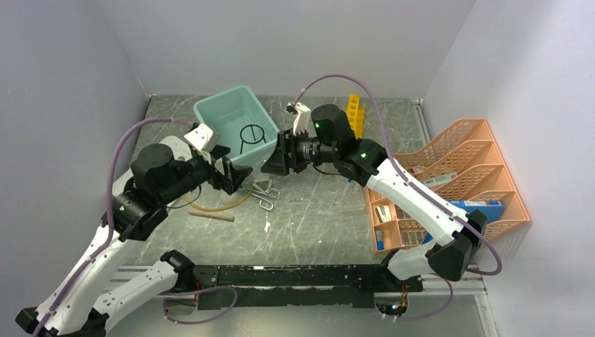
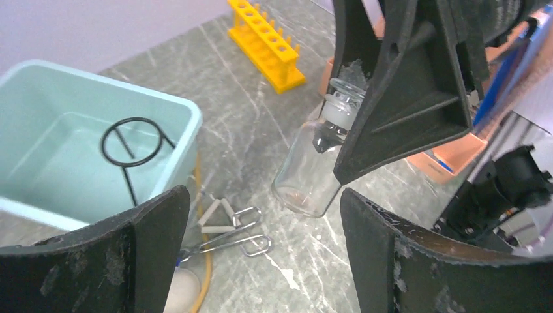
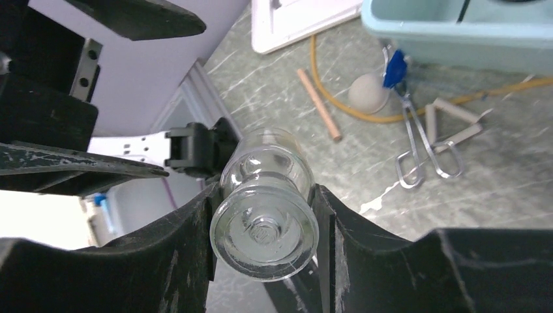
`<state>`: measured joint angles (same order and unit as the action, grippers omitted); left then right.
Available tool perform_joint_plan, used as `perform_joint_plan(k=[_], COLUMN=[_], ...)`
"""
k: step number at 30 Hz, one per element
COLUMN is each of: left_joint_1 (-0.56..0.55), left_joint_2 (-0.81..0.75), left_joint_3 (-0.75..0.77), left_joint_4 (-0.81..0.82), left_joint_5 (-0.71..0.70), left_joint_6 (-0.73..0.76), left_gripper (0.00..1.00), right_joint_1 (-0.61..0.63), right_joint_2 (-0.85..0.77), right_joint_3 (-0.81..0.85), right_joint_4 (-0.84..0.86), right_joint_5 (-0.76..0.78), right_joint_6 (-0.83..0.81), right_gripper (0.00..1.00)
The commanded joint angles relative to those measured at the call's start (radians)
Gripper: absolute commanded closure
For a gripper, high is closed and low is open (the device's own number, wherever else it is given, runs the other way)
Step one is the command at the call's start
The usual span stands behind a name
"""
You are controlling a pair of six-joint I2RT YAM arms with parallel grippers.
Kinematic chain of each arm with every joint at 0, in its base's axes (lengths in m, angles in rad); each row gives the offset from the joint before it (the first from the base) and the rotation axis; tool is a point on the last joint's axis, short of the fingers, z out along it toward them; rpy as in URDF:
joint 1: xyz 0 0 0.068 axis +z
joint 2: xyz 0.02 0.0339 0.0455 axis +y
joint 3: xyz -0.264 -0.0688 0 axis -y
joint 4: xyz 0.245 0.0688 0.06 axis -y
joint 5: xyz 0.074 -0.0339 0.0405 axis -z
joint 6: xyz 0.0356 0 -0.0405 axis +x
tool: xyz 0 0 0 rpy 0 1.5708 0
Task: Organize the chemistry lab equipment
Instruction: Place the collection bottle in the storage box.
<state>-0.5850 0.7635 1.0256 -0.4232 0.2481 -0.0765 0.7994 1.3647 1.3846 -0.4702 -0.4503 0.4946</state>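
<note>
My right gripper point(image 3: 264, 195) is shut on the neck of a clear glass bottle point(image 3: 264, 225) with a glass stopper and holds it tilted above the table. The left gripper point(image 2: 261, 199) stands open just in front of the bottle point(image 2: 306, 176), touching nothing. In the top view the two grippers point(image 1: 235, 175) point(image 1: 277, 163) face each other at mid-table. Below lie silver wire clips point(image 2: 228, 238), a tan hose point(image 3: 365, 114) and a wooden stick point(image 3: 318, 104). The black ring stand point(image 2: 130, 140) lies in the teal tub point(image 2: 189, 117). The yellow rack point(image 2: 267, 42) stands behind.
An orange mesh organiser point(image 1: 456, 182) holding a blue box fills the right side. A white lid point(image 3: 300, 19) lies left of the tub. A grey rubber bulb point(image 3: 367, 93) rests by the hose. Walls close in on three sides.
</note>
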Motion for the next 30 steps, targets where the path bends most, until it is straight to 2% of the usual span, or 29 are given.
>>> perform_joint_plan(k=[1, 7, 8, 9, 13, 16, 25, 30], left_joint_1=[0.004, 0.004, 0.004, 0.004, 0.004, 0.004, 0.004, 0.004], left_joint_2=[-0.03, -0.086, -0.096, -0.107, -0.134, -0.158, -0.223, -0.255], left_joint_3=[0.049, 0.038, 0.032, 0.028, 0.004, -0.041, -0.152, -0.189], left_joint_4=[-0.067, -0.124, -0.132, -0.143, -0.204, -0.225, -0.188, -0.184], left_joint_5=[-0.182, -0.359, -0.391, -0.432, -0.61, -0.692, -0.685, -0.713], left_joint_6=[-0.022, -0.061, -0.069, -0.075, -0.106, -0.122, -0.07, -0.084], left_gripper=[0.12, 0.11, 0.04, 0.03, 0.02, 0.02, 0.02, 0.02], right_joint_1=[0.051, 0.111, 0.118, 0.123, 0.133, 0.134, 0.152, 0.152], right_joint_2=[0.05, 0.174, 0.201, 0.228, 0.337, 0.418, 0.686, 0.829], right_joint_3=[0.126, 0.288, 0.32, 0.348, 0.457, 0.534, 0.771, 0.933], right_joint_4=[-0.067, -0.113, -0.12, -0.127, -0.141, -0.15, -0.175, -0.226], right_joint_5=[0.18, 0.371, 0.396, 0.417, 0.492, 0.544, 0.691, 0.696], right_joint_6=[-0.125, -0.225, -0.241, -0.254, -0.292, -0.306, -0.355, -0.371], right_gripper=[1.0, 1.0, 1.0, 1.0, 1.0, 1.0, 1.0, 1.0])
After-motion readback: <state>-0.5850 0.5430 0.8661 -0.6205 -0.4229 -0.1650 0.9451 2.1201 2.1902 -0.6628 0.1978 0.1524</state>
